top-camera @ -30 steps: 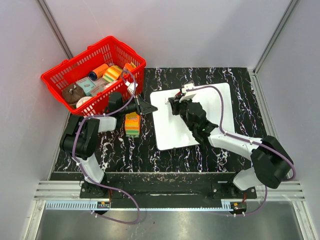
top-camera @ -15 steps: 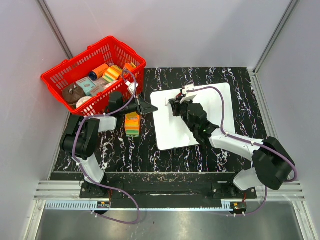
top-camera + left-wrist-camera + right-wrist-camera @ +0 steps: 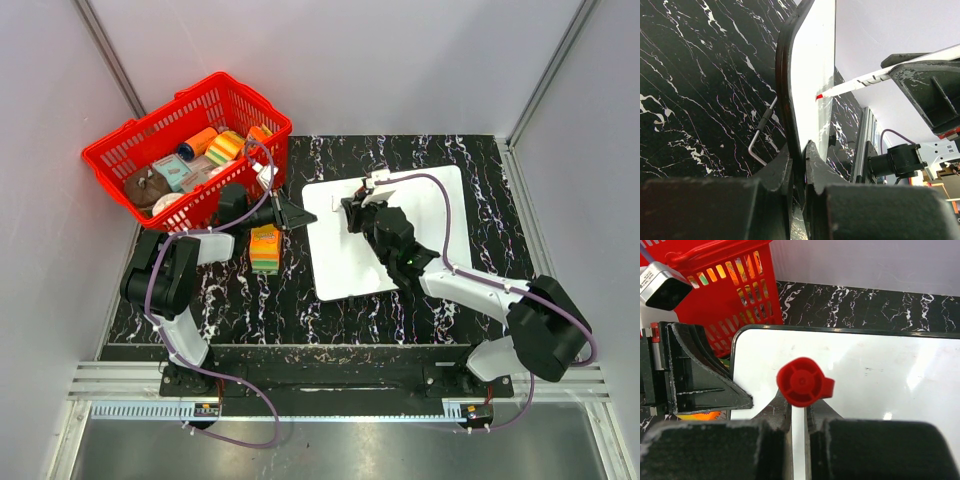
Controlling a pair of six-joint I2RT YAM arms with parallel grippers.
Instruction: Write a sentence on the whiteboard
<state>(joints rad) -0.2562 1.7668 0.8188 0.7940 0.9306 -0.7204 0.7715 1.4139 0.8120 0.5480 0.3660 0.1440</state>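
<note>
Arms are shown reaching from the near table edge toward the whiteboard (image 3: pixel 345 268), which is held up above the dark marbled table (image 3: pixel 260 300), right of centre. The left gripper (image 3: pixel 306 217) is seen clamped on the board's left rim, steadying it. The right gripper (image 3: pixel 351 210) is closed around a slim white pen (image 3: pixel 867 78), which is held over the board's far-left area with its red tip at the surface; contact cannot be confirmed. No stroke of the sentence is visible, so the writing step is judged to be at its start. Next, light downward pressure and a slow sideways stroke are called for, with the rim pinned. Beyond, 1 red basket (image 3: pixel 120 158) is stocked with small items.
</note>
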